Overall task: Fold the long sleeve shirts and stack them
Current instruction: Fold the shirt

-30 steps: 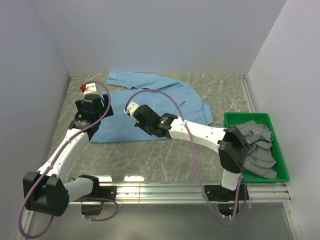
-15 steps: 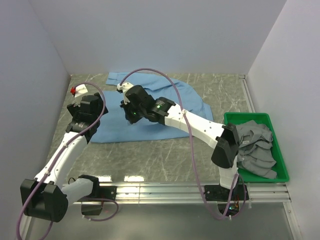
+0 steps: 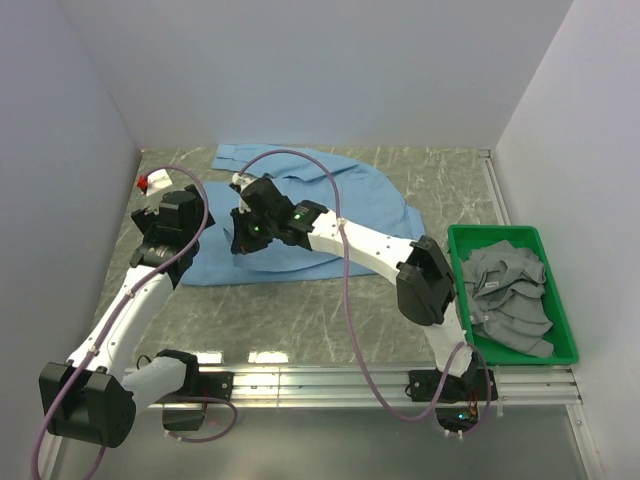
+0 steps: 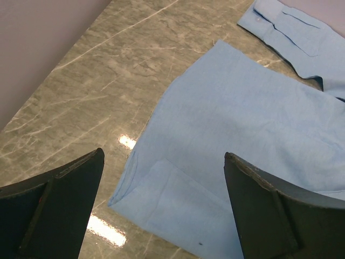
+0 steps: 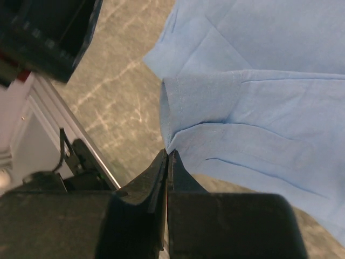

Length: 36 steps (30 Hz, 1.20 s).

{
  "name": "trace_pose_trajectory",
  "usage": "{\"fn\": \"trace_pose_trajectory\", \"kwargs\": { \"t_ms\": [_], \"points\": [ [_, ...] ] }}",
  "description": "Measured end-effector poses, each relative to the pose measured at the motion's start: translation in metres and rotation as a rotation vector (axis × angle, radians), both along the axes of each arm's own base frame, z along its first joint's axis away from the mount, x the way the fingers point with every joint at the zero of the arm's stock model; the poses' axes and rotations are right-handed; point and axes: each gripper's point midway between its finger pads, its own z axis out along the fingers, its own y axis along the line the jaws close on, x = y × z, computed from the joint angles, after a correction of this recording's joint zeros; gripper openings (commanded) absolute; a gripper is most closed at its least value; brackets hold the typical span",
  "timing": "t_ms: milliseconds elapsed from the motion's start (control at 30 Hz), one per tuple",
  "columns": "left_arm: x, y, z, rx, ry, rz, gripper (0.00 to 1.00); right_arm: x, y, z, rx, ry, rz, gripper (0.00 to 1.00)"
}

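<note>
A light blue long sleeve shirt (image 3: 345, 195) lies spread on the marble table, with one sleeve along the back. My right gripper (image 3: 243, 241) reaches far left over the shirt's near-left part. In the right wrist view it (image 5: 167, 153) is shut on a folded edge of the shirt (image 5: 253, 108), which is lifted a little. My left gripper (image 3: 163, 238) is open and empty, just left of the shirt. In the left wrist view it (image 4: 163, 155) hovers above the shirt's near-left corner (image 4: 178, 189).
A green tray (image 3: 563, 305) holding several folded grey cloths (image 3: 510, 290) stands at the right near edge. White walls close in the table on the left, back and right. A metal rail (image 3: 350, 380) runs along the near edge.
My right gripper has swung left across the shirt, carrying the pinched cloth edge with it. My left gripper has shifted slightly left, and stays open.
</note>
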Motion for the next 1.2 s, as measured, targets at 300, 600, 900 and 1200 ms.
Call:
{"fn": "trace_pose_trajectory", "kwargs": {
  "t_ms": [300,600,900,1200],
  "points": [
    [0.0,0.0,0.0,-0.001,0.0,-0.001,0.99,0.019,0.019,-0.003,0.091,0.028,-0.084,0.0],
    [0.0,-0.001,0.0,-0.003,0.001,-0.004,0.99,0.026,0.031,-0.014,0.134,0.064,-0.119,0.0],
    [0.0,-0.002,0.0,-0.006,0.001,-0.009,0.99,0.023,0.039,-0.018,0.166,0.102,-0.111,0.0],
    [0.001,-0.004,-0.001,-0.012,0.002,-0.021,0.99,0.014,0.045,-0.056,0.123,0.165,-0.083,0.34]
  ]
}}
